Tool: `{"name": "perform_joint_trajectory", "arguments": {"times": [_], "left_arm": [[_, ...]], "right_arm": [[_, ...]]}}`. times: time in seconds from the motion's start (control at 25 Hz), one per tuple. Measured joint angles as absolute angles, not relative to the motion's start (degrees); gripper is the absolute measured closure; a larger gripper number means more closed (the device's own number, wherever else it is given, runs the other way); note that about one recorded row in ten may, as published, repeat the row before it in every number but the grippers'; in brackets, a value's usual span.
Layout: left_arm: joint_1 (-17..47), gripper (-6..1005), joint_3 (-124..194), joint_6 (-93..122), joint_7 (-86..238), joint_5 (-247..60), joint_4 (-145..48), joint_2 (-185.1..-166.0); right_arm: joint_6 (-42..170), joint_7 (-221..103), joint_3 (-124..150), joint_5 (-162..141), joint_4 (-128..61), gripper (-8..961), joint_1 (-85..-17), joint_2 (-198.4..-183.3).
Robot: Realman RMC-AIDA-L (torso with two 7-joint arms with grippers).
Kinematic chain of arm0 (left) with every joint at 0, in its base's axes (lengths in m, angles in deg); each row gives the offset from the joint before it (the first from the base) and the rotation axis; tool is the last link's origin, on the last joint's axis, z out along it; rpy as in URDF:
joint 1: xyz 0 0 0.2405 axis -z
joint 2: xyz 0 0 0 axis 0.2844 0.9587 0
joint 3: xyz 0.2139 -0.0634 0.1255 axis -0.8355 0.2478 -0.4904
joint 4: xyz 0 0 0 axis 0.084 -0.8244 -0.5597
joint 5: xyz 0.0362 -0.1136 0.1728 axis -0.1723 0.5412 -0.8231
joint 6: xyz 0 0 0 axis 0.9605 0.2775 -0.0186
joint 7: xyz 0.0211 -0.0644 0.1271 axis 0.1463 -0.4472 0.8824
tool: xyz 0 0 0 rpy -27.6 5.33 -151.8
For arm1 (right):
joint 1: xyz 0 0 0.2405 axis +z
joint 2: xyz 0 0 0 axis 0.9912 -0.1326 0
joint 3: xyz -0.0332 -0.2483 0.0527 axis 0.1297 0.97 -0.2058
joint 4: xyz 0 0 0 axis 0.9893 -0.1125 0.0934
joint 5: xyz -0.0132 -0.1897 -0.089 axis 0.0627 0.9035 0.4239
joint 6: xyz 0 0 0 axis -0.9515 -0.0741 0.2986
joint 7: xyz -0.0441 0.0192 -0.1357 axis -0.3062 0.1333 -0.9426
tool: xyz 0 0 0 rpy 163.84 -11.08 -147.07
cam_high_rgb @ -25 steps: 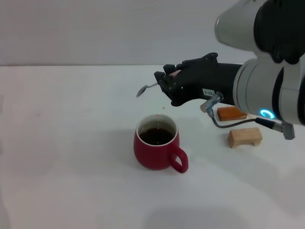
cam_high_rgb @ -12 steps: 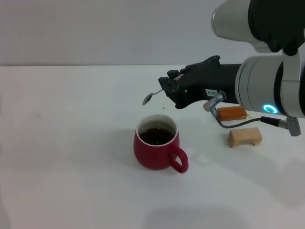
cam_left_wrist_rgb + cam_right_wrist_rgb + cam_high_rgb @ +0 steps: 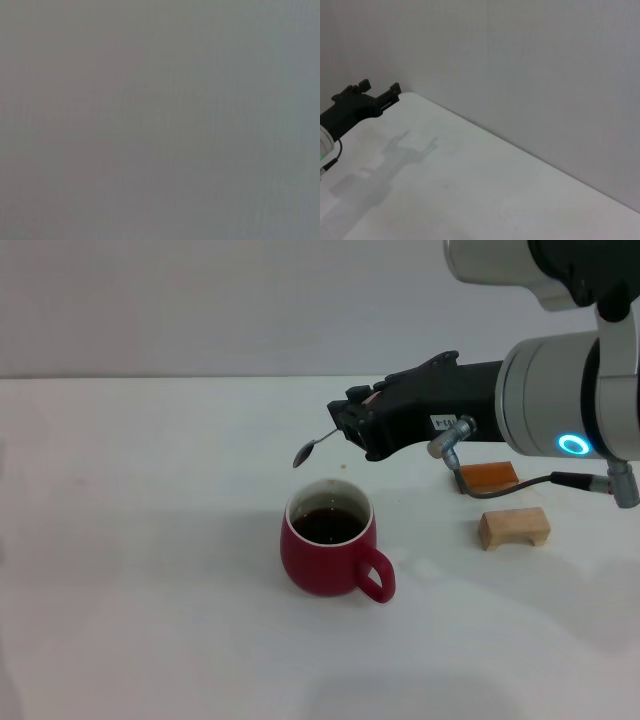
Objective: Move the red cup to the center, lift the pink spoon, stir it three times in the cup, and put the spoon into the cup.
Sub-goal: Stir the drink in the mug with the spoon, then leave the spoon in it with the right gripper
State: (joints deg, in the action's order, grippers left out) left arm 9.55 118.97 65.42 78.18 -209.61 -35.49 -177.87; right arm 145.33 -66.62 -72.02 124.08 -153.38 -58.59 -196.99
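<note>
cup: we see the red cup (image 3: 329,540) upright on the white table (image 3: 150,540), handle toward the robot's right and front, dark liquid inside. We judge it is already in its central spot.
spoon: the pink spoon (image 3: 318,445) hangs in the air behind the cup and above its rim, apart from it. The metal bowl points to the robot's left and tilts down; only a sliver of pink handle shows at the fingers.
right gripper: the right gripper (image 3: 357,420) is clamped on the spoon handle, behind the cup and a little to its right, arm reaching in from the right.
left gripper: the left gripper (image 3: 367,97) shows only in the right wrist view, parked over the table edge far from the cup, fingers spread with nothing between them. The left wrist view is a blank grey field.
step: we judge we are carrying the spoon to the cup, stirring not yet begun.
how: we bring the spoon bowl forward until it sits over the cup opening, tip it steeper, then lower it straight into the liquid.
care: we keep the bowl off the white rim on the way down; a knock could shift the cup or slop liquid.
stir: we keep circles small and slow, inside the wall.
other: an orange block (image 3: 488,477) and a tan wooden block (image 3: 513,527) lie to the right of the cup, out of our path.
</note>
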Motion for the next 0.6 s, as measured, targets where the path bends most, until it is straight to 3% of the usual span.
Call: {"name": "perform_joint_trajectory", "arguments": {"times": [0.6], "left_arm": [[9.4,155,119.0,65.6,78.2,-209.6,-35.3,-177.96]], "right_arm": [[152.0,-65.0,-75.1,124.0,-152.2,781,-54.4,-197.02]]}}
